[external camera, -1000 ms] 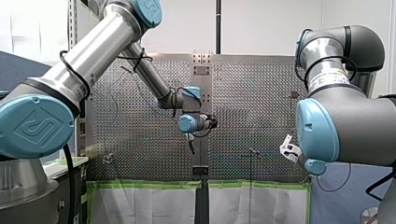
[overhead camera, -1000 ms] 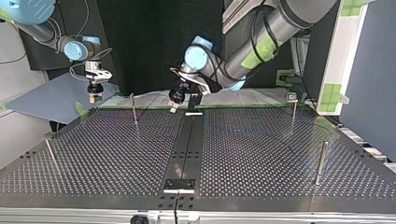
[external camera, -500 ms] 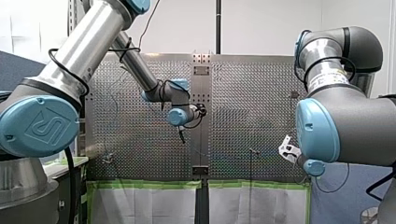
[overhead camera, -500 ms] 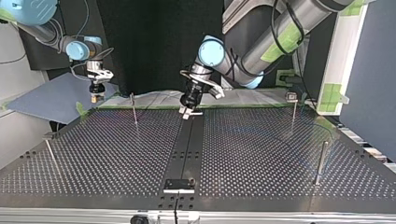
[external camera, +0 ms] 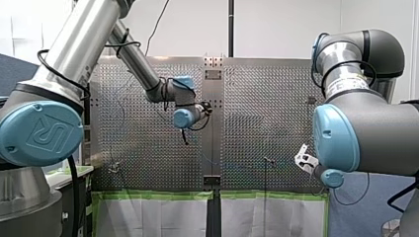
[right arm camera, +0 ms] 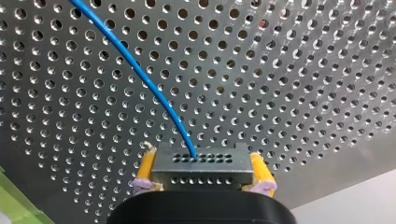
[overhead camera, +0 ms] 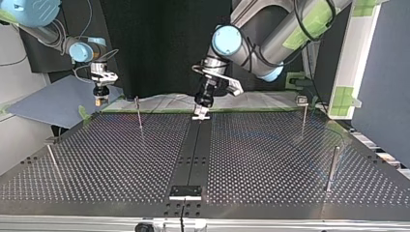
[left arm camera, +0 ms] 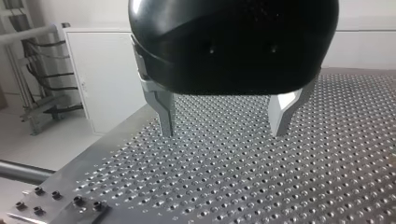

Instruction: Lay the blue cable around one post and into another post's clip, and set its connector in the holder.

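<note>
Perforated table [overhead camera: 270,159]. Right gripper [right arm camera: 201,171]: yellow pads clamped on connector [right arm camera: 205,163]; blue cable [right arm camera: 140,74] runs ahead from it, across table. Left gripper [left arm camera: 223,128]: fingers apart, empty, well apart from connector.

The robot's silver tubular left arm [external camera: 74,59] has light-blue joint caps, looped black cable [external camera: 54,61] and green tape bands [overhead camera: 314,19]. The right arm [external camera: 375,128] is dark grey with a blue cap. Behind the jaws, the left gripper [left arm camera: 224,130] is a glossy black dome over bare metal fingers [left arm camera: 164,112]. The right gripper [right arm camera: 201,158] has yellow pads [right arm camera: 146,165] with pinkish ends.
</note>
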`<action>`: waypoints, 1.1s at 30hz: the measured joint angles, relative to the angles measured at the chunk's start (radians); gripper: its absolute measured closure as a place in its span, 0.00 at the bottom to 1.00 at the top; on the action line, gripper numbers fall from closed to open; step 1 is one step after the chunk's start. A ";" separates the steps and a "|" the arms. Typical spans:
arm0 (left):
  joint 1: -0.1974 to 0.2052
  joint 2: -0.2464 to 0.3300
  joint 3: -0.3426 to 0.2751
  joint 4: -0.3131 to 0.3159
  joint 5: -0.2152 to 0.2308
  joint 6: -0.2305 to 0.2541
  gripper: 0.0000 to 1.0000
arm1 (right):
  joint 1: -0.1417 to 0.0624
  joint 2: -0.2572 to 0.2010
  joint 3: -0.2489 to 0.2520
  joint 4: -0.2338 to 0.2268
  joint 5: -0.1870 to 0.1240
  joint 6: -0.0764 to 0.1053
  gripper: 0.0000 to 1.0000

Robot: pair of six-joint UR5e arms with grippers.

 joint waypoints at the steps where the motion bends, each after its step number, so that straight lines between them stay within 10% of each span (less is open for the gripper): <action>1: 0.001 0.007 -0.007 0.001 -0.006 0.007 0.00 | 0.000 0.000 0.000 0.000 0.000 0.002 1.00; 19: 0.005 0.158 -0.161 0.060 -0.047 0.039 0.00 | 0.004 0.006 0.000 0.000 0.000 0.025 1.00; 33: 0.005 0.170 -0.296 0.077 -0.044 0.037 0.00 | 0.006 0.008 0.000 0.001 0.000 0.026 1.00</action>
